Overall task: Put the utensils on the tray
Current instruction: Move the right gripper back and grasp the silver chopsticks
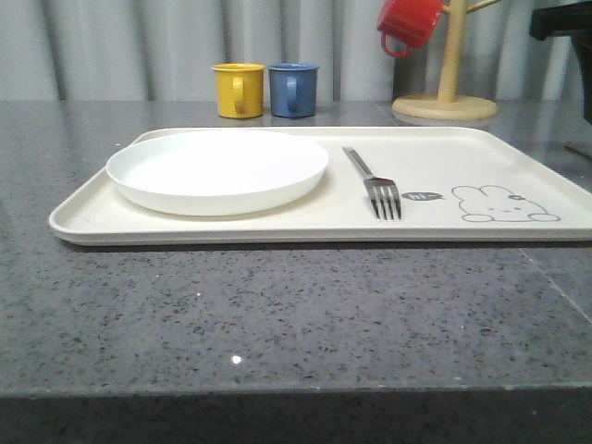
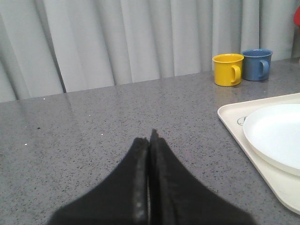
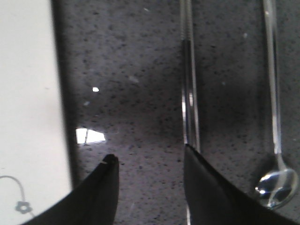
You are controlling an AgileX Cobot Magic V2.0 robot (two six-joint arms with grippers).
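The tray lay flat on the grey speckled tabletop, its right end cut off by the edge of the front view. On its left half sat the plate; to the right of the plate lay the fork, tines toward the camera, just beside the rabbit drawing. The small lettering next to the rabbit was too small to read.

In the right wrist view the chopsticks lay on the bare tabletop beside the tray's edge, so close together that the two sticks could hardly be told apart; one end ran out of the picture. The spoon lay near them, its handle likewise cut off. The right tool stood with fingers spread, one fingertip covering part of the chopsticks; whether it touched them could not be told.

The left tool was closed on nothing, over bare tabletop beside the tray.

Behind the tray stood a yellow mug and a blue mug side by side; a red mug, partly cropped, hung on a wooden stand.
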